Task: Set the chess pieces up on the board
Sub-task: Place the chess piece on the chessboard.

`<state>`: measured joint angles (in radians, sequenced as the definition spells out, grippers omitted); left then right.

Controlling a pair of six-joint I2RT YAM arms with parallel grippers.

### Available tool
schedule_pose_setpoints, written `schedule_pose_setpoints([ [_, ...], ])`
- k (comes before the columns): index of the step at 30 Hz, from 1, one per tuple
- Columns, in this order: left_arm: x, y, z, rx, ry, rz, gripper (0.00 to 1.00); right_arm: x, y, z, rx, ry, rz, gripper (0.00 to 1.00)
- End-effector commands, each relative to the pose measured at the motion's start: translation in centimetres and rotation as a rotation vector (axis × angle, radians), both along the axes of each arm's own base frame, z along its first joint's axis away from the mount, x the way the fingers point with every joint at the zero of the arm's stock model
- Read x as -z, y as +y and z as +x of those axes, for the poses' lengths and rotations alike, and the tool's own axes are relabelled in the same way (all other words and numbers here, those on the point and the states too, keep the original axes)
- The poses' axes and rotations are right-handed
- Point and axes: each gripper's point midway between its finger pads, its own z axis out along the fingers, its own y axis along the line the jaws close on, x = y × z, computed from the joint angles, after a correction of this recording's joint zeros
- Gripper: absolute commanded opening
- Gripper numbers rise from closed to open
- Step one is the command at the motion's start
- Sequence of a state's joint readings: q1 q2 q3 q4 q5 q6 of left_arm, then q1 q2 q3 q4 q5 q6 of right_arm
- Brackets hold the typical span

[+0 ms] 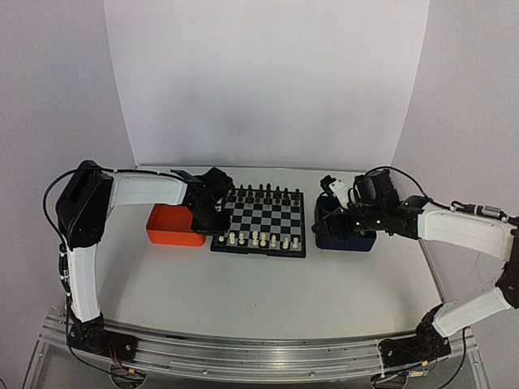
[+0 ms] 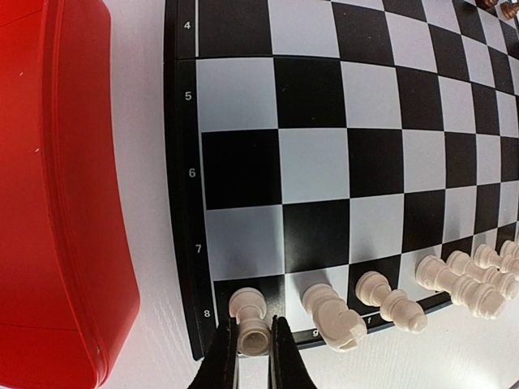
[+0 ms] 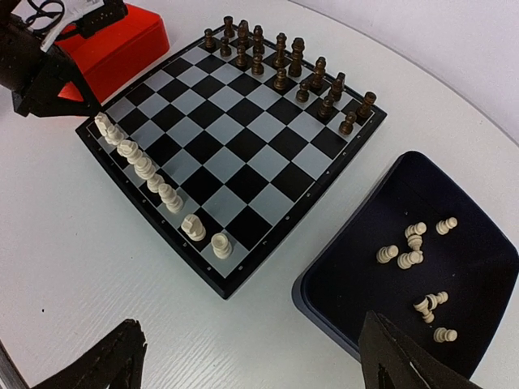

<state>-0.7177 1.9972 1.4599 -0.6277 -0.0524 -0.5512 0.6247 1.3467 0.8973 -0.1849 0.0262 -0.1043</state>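
Left wrist: left gripper [image 2: 254,350] clamped on corner piece [image 2: 252,322]; white back row [image 3: 146,170] on board [image 2: 182,203] looks full. Right gripper [image 3: 255,356] jaws wide apart; pawns [image 3: 409,258] left in blue tray [image 3: 324,301].

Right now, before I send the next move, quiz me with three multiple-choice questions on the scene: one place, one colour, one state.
1. Where is the left gripper?
A) at the board corner beside the orange tray
B) over the board's middle
C) at the board's far edge

2. What colour is the tray with the loose white pieces?
A) orange
B) dark blue
C) green

3. How is the right gripper?
A) shut on a pawn
B) open, empty
C) shut, empty

Answers:
1 A, it pinches a white piece on the corner square.
2 B, its walls and floor are dark blue.
3 B, its fingers stand wide apart with nothing between them.
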Motion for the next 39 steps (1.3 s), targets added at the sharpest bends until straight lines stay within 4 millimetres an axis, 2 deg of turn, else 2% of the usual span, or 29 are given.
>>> schedule_pose_setpoints([
  [1,-0.3,0.2,0.6,-0.021,-0.017,-0.001,0.01,-0.9,-0.4,-0.2,0.000,-0.032,-0.003,0.89],
  [5,-0.3,0.2,0.3,-0.013,-0.017,-0.014,0.06,-0.8,-0.6,-0.1,0.006,-0.037,-0.018,0.89],
  [17,0.6,-0.1,0.1,-0.007,0.015,-0.012,0.12,-0.7,-0.8,0.0,0.009,-0.044,-0.036,0.89],
  [27,0.1,-0.4,0.2,-0.003,0.015,-0.021,0.19,-0.3,-0.8,0.2,0.009,-0.039,-0.048,0.89],
  [39,-1.9,-0.1,0.4,-0.011,-0.017,-0.030,0.25,-0.3,-0.6,0.1,0.002,-0.032,-0.039,0.89],
])
